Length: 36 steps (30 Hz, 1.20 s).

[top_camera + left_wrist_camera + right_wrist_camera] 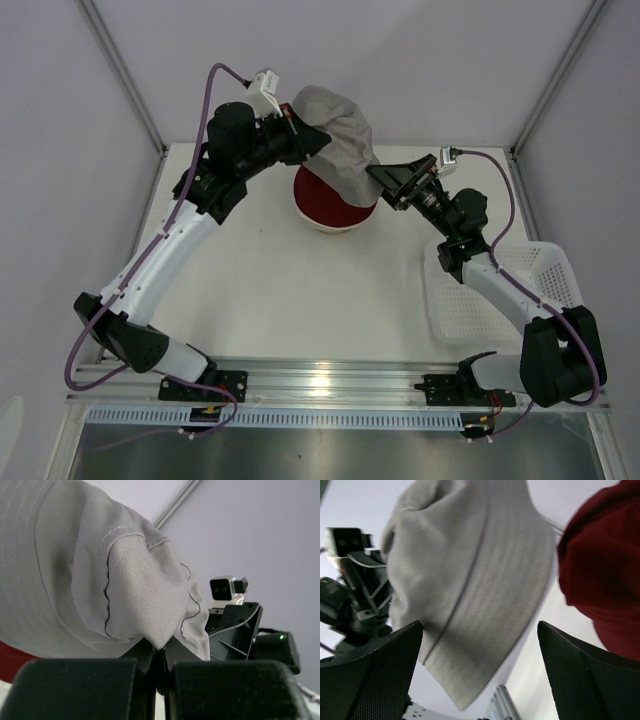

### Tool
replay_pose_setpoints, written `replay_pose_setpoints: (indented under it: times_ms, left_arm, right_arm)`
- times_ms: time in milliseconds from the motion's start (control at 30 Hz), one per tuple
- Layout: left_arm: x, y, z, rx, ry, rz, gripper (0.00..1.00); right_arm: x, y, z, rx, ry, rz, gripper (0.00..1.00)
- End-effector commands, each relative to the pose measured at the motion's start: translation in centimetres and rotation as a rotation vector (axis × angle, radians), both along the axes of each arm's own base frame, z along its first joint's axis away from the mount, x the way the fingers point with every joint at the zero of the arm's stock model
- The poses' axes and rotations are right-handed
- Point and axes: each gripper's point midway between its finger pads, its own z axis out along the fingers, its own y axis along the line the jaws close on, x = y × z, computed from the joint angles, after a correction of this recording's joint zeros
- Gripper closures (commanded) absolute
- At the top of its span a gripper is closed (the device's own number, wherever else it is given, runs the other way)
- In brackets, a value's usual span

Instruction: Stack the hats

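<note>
Left claw (160,655) pinching grey hat (340,125) — over red hat (325,203), right claw (383,182) spread

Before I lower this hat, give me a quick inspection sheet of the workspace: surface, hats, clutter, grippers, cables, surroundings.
Surface: white table, matte and flat.
Job's things: grey hat held up above the dark red hat; a pale rim shows under the red one, probably the cream-white hat.
Clutter: white mesh basket by the right arm.
Grippers: left gripper shut on the grey hat's fabric; right gripper open at the hat's far edge, not gripping.
Cables: purple cables loop along both arms, free of the hats.
Surroundings: pale walls, metal frame posts.
</note>
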Motion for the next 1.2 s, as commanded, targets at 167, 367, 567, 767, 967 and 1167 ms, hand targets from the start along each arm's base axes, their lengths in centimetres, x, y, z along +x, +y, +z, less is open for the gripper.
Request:
replay_pose_setpoints:
  times_ms: [167, 367, 567, 767, 967, 1167]
  left_arm:
    - [0.4, 0.3, 1.9, -0.15, -0.019, 0.05, 0.99]
    - [2.4, 2.2, 0.2, -0.101, -0.002, 0.129, 0.99]
    - [4.3, 2.9, -1.6, -0.047, 0.004, 0.163, 0.99]
    - [5.9, 2.1, -5.8, 0.019, 0.095, 0.15, 0.99]
    - [6.3, 1.2, -9.4, 0.065, 0.172, 0.117, 0.99]
    - [6.5, 0.8, -11.4, 0.083, 0.206, 0.104, 0.99]
  right_arm:
    - [0.2, 0.3, 6.5, 0.218, -0.153, 0.0, 0.43]
    - [4.0, 0.9, 5.6, 0.06, -0.13, -0.086, 1.0]
    - [8.3, 2.0, 3.6, -0.057, -0.112, -0.089, 1.0]
    - [11.4, 1.0, -0.7, -0.016, -0.014, -0.046, 1.0]
    - [11.4, -0.3, -3.2, -0.04, 0.018, -0.06, 1.0]
    - [11.5, -1.6, -4.8, -0.083, 0.056, -0.085, 0.94]
